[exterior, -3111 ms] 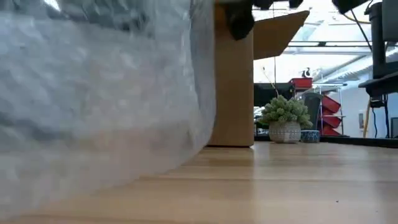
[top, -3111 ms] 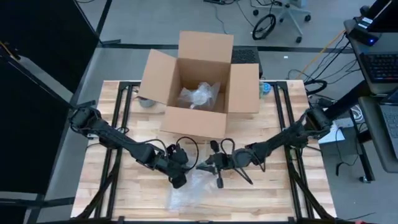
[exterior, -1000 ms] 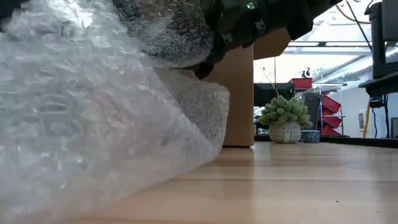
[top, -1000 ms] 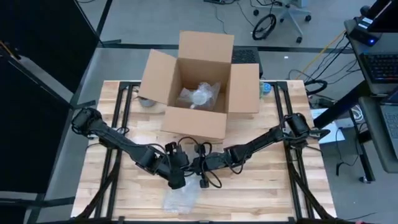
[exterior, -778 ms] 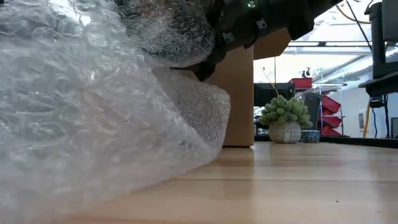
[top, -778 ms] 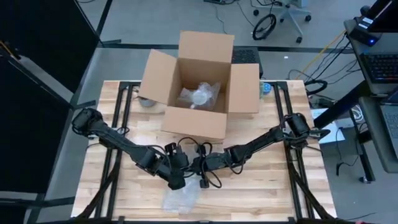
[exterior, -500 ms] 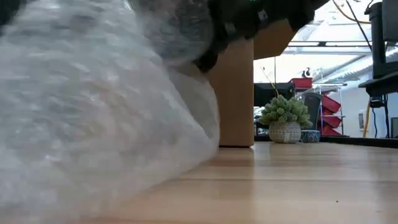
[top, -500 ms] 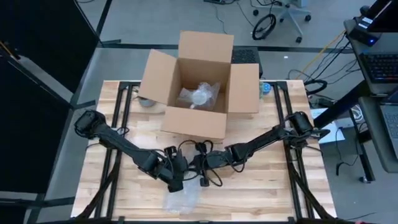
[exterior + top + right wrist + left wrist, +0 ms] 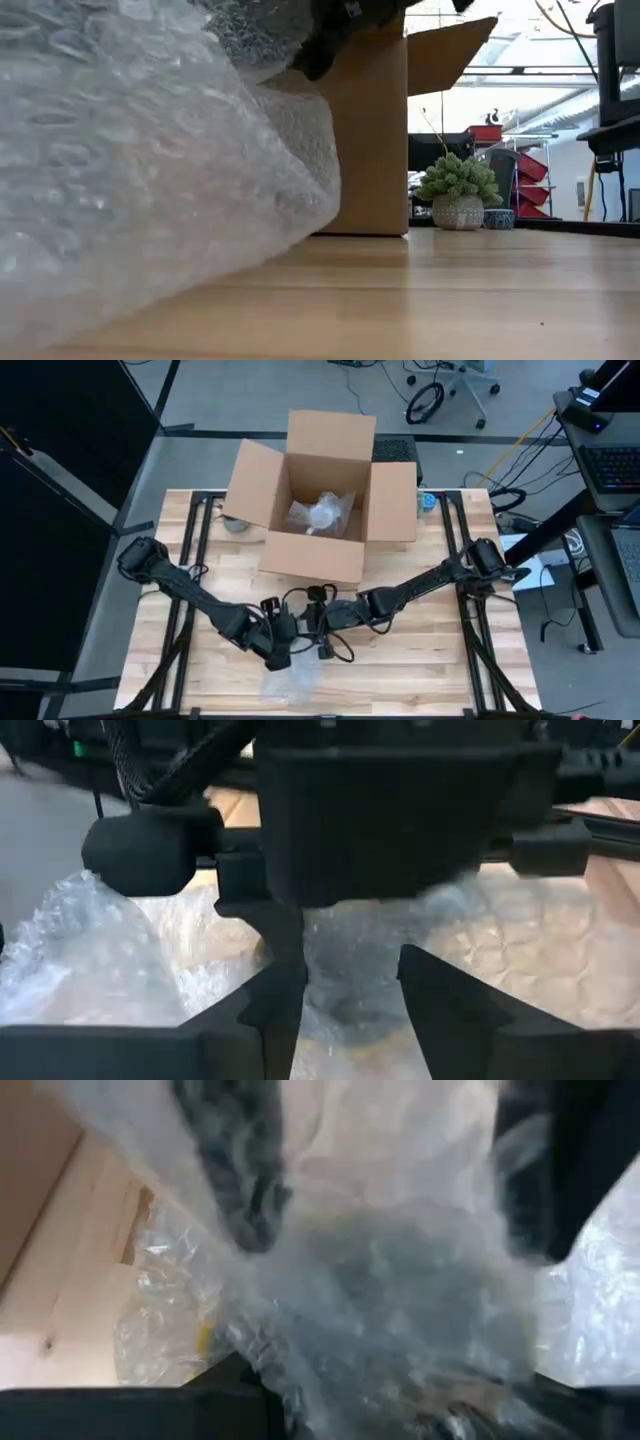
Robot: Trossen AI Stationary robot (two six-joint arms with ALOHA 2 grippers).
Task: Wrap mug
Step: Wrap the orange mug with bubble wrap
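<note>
both hands (image 9: 300, 632) meet over crinkly clear bubble wrap (image 9: 130, 180); grips unclear.

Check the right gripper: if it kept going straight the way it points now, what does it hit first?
Probably the left arm's wrist: it fills the right wrist view directly ahead of the right gripper, whose fingers are apart around bubble wrap. Depth is unclear; the wrap may come first.

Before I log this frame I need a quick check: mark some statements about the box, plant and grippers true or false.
1. The cardboard box has its flaps open. True.
2. The box is empty. False: a clear-wrapped bundle lies inside.
3. The left gripper and right gripper meet above the bubble wrap. True.
4. The potted plant stands inside the box. False: it stands outside, beside it.
</note>
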